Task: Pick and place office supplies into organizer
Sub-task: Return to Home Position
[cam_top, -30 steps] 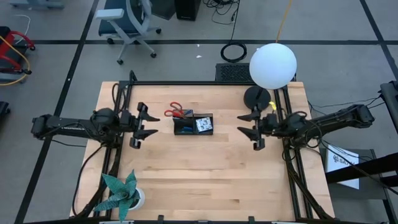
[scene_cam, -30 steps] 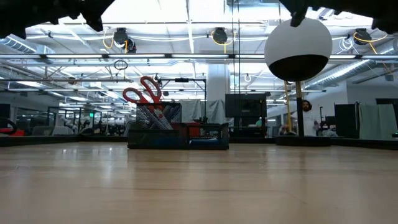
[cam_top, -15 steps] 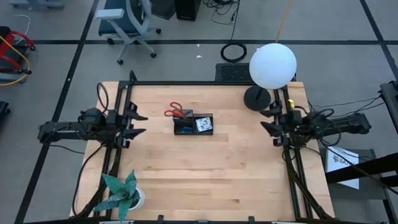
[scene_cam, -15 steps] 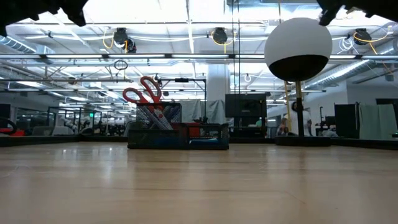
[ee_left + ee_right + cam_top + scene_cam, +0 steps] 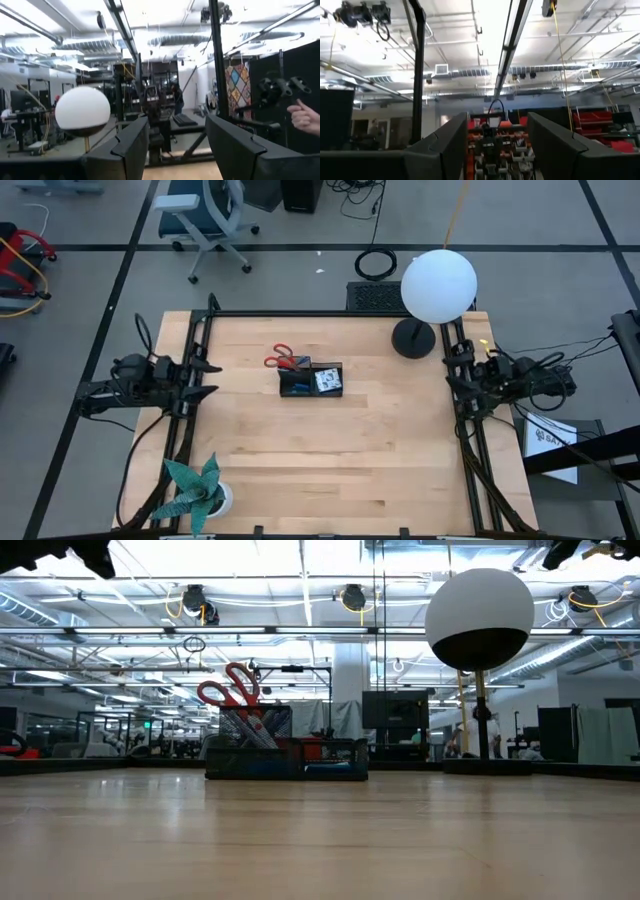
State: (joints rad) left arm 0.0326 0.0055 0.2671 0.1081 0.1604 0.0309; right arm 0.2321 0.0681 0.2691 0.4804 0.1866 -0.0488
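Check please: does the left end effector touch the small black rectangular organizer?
Apart. The high view shows bare light wooden table between the open left end effector and the small black rectangular organizer.

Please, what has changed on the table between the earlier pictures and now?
Both arms pulled back outward from the middle of the table: the left gripper to the left edge, the right gripper to the right edge. Both are open and empty, as before. Nothing was taken or let go. The organizer, the scissors standing in it, the lamp and the plant stayed in place.
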